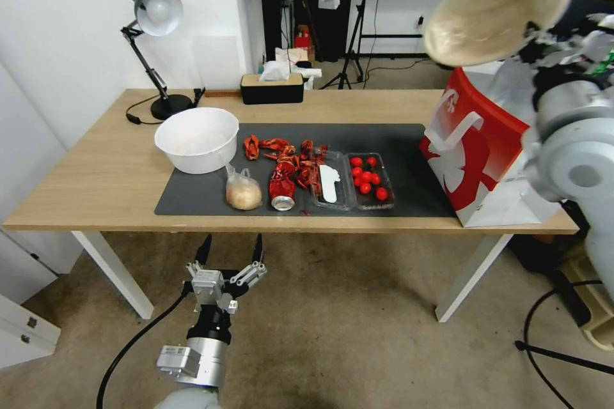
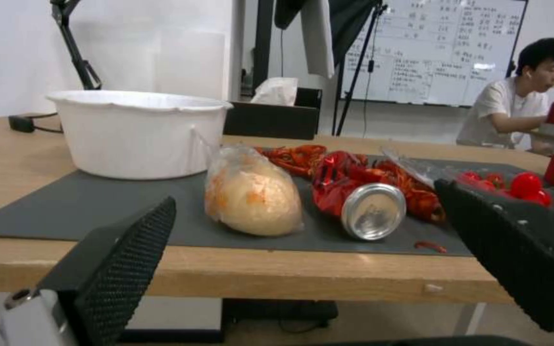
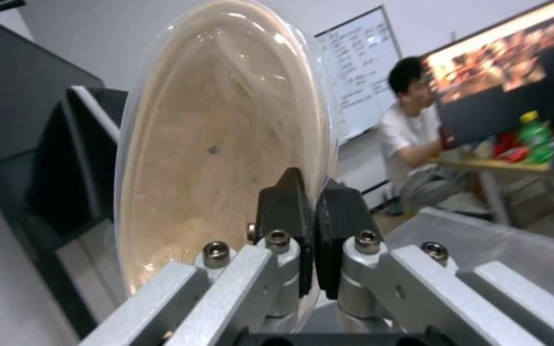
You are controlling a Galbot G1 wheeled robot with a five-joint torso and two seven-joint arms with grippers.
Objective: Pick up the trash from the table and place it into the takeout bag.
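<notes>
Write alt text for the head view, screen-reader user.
The right gripper holds a shallow beige bowl tilted above the red-and-white takeout bag at the table's right end. On the dark mat lie a bagged bun, a crushed red can and a cherry tomato tray. The open left gripper waits below the table's near edge.

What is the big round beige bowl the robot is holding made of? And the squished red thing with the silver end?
The shallow beige bowl, pinched at its rim by the right gripper above the takeout bag, looks like thin glossy translucent plastic, stained inside. The crushed red can looks like thin metal, probably aluminium: shiny silver end, dented glossy red sides.
</notes>
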